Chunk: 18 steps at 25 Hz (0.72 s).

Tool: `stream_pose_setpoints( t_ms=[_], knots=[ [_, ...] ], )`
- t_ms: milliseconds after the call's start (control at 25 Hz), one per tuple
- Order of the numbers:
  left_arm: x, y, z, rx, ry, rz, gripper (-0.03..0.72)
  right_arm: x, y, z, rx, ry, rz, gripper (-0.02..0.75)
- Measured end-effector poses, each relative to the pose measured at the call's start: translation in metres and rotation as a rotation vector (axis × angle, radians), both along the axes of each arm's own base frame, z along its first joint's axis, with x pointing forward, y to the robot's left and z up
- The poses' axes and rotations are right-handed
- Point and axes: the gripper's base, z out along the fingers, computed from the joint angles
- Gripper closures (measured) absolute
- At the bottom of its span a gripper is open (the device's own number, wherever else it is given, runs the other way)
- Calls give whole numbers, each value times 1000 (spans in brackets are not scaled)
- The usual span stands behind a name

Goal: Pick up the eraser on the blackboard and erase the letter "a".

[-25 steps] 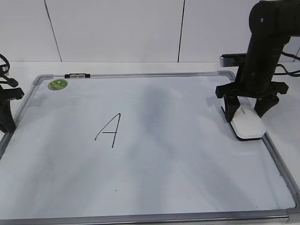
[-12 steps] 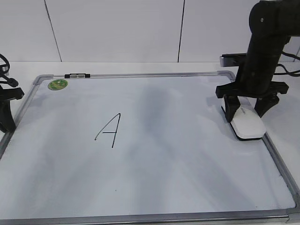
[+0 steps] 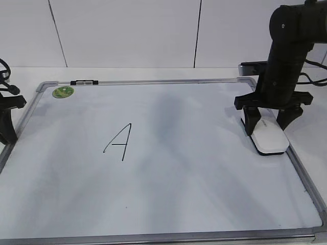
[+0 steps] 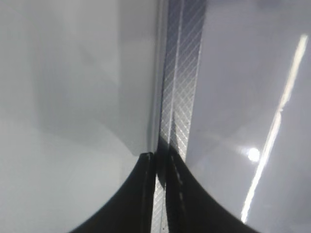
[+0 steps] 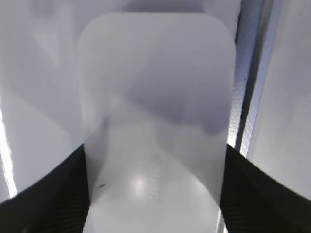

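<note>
The blackboard (image 3: 168,173) is a white board with a grey frame and a green sticker (image 3: 63,92). A large capital "A" (image 3: 118,142) is drawn on it. No small letter "a" shows; only a tiny dark speck (image 3: 126,207) sits near the front. The white eraser (image 3: 270,139) lies on the board against its right frame, and fills the right wrist view (image 5: 155,121). My right gripper (image 3: 265,125) straddles it with a finger pressed on each long side (image 5: 155,194). My left gripper (image 4: 162,165) is shut and empty over the board's left frame (image 4: 182,87), at the left edge of the exterior view (image 3: 6,120).
A black marker clip (image 3: 84,81) sits on the board's top frame. The white table (image 3: 153,73) runs behind the board, with a white wall beyond. The right arm's cables (image 3: 314,76) hang beside the board's right corner.
The right gripper and the eraser have shifted slightly forward and to the left along the right frame. The left arm has not moved.
</note>
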Motion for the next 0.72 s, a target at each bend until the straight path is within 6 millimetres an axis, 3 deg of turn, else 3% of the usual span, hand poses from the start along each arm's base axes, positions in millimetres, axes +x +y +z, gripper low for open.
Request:
stream_pose_setpoints(
  t_ms=[400,720],
  knots=[
    [0,0,0,0,0,0,674,0,-3,0,-28,-5,-2,171],
    [0,0,0,0,0,0,674,1,-3,0,-33,-6,-1,90]
  ],
)
